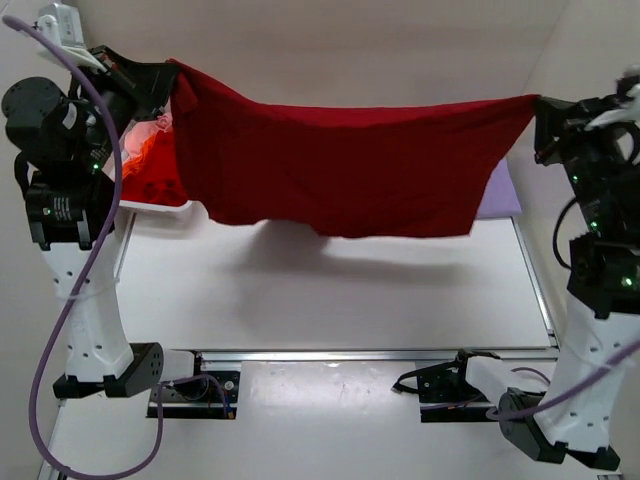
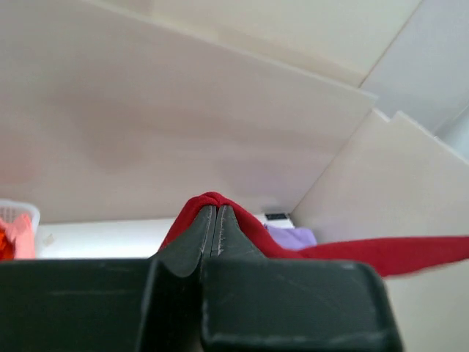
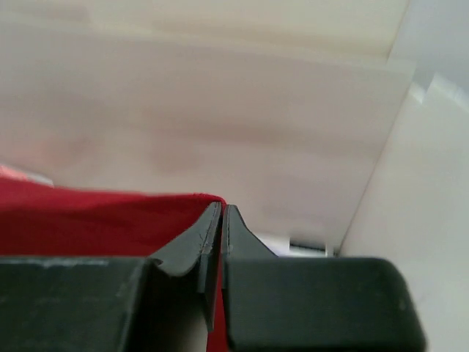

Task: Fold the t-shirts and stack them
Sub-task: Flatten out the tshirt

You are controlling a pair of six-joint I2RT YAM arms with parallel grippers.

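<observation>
A: While hung in the air, spread wide over the far half of the table (image 1: 330,290): dark red t-shirt (image 1: 340,170). Long axis left to right, top edge sagging slightly mid-span, lower edge loose and clear of the tabletop.
B: Held how?
A: Pinched at both upper corners. Left gripper (image 1: 168,78) clamped on the left corner, right gripper (image 1: 542,105) clamped on the right. Red cloth wedged between closed fingertips in both wrist views.
B: Arm poses?
A: Both reared up high from their bases, spread apart toward the table's side edges, wrists roughly level with each other.
B: Anything hard to make out?
A: Sleeves and neckline, lost in folds. Behind the cloth, only partly seen: orange-red t-shirt (image 1: 150,160) in a white basket (image 1: 150,203) far left, lavender t-shirt (image 1: 500,190) far right, lying on the table.
</observation>
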